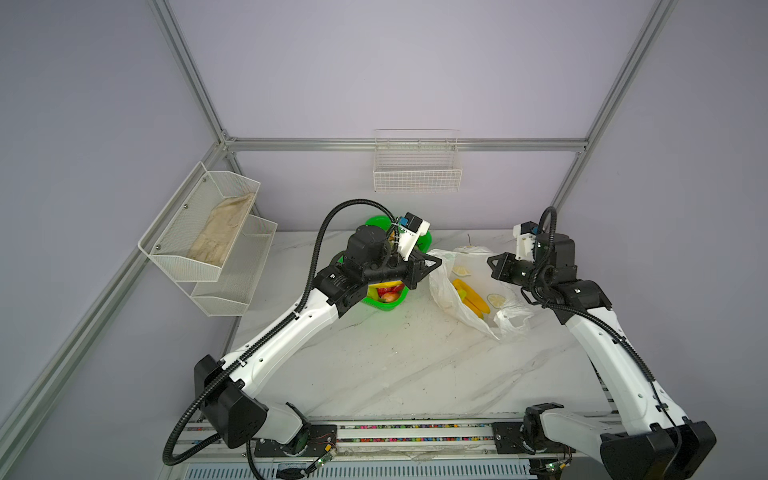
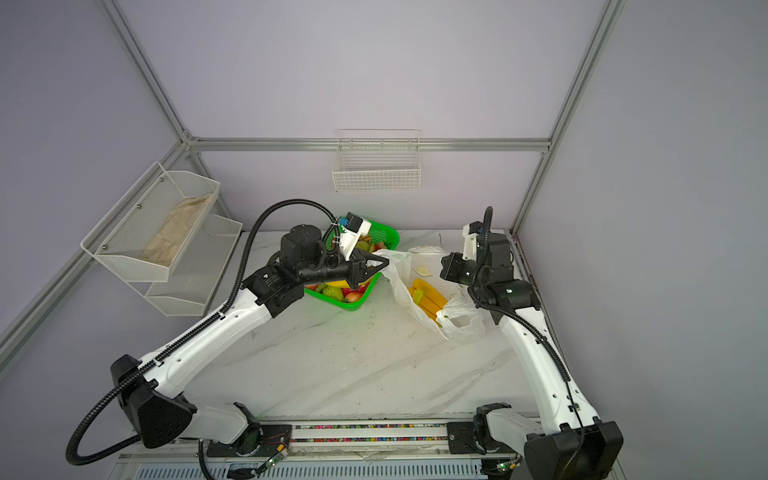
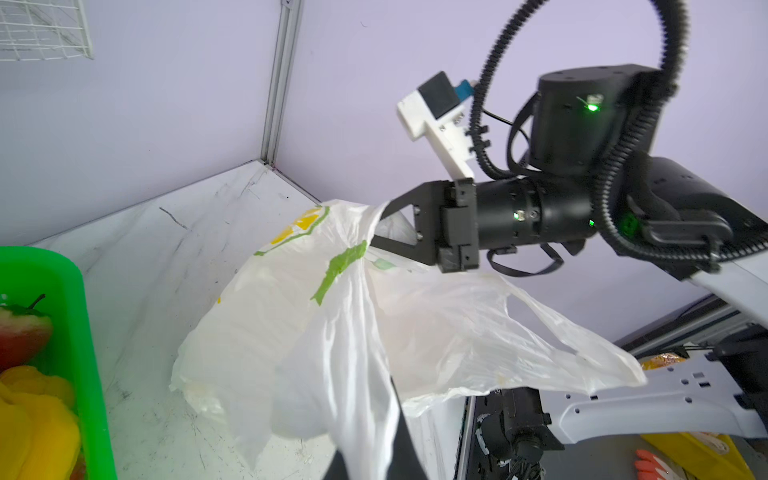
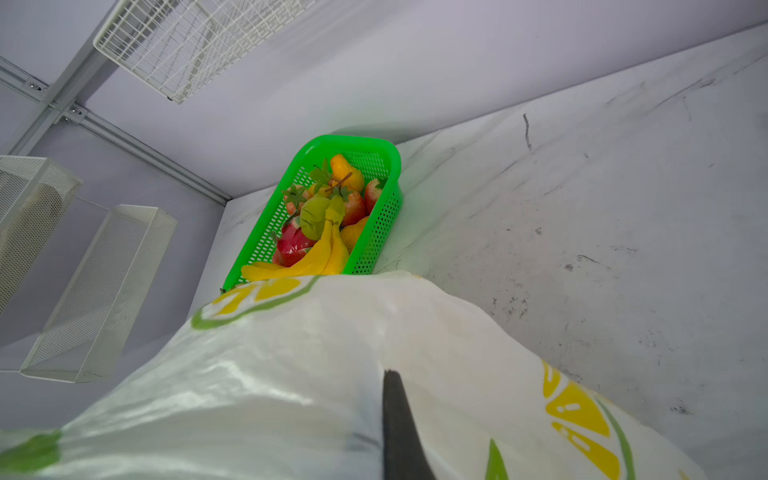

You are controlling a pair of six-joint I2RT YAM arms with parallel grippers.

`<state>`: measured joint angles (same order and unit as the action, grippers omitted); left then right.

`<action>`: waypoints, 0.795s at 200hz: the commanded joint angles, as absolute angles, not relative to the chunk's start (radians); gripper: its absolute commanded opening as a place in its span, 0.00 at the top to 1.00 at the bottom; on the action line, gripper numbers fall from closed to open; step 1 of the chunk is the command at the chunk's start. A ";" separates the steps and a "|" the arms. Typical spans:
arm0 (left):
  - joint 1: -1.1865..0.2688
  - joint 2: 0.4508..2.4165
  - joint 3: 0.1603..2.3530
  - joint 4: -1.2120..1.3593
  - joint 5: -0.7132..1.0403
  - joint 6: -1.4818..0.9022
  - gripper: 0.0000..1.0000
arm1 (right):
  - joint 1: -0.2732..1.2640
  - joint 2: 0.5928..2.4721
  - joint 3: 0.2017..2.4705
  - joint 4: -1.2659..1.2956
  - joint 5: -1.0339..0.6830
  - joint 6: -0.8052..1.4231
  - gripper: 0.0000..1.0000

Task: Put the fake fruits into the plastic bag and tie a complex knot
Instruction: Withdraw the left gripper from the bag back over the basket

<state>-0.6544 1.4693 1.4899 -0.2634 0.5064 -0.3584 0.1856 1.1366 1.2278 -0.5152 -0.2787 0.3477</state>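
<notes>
- The left pincer [image 1: 438,262] is clamped tight on one rim of the plastic bag [image 1: 440,286], on the side nearest the green basket [image 1: 384,306].
- The right pincer [image 1: 491,262] is closed on the opposite rim. In the left wrist view its 2 fingers [image 3: 399,248] meet on the white film.
- The bag is stretched between the 2 pincers, and its lower part rests on the desk [image 1: 395,365] at the right rear.
- 1 yellow banana bunch [image 1: 471,299] lies inside the bag.
- The other fake fruits [image 4: 324,216] sit piled in the basket, just left of the bag and partly under the left arm.
</notes>
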 commanded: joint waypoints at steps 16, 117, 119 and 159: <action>-0.618 1.538 1.672 -0.298 0.528 -0.423 1.00 | 0.178 1.092 1.242 -0.528 -0.237 0.384 1.00; -0.524 1.659 1.698 -0.276 0.417 -0.369 0.88 | 0.179 1.140 1.196 -0.454 -0.152 0.333 1.00; -0.523 1.657 1.696 -0.273 0.416 -0.368 0.86 | 0.178 1.139 1.191 -0.449 -0.158 0.334 1.00; -0.453 1.551 1.557 -0.222 0.414 -0.356 0.44 | 0.179 1.135 1.138 -0.371 -0.254 0.358 1.00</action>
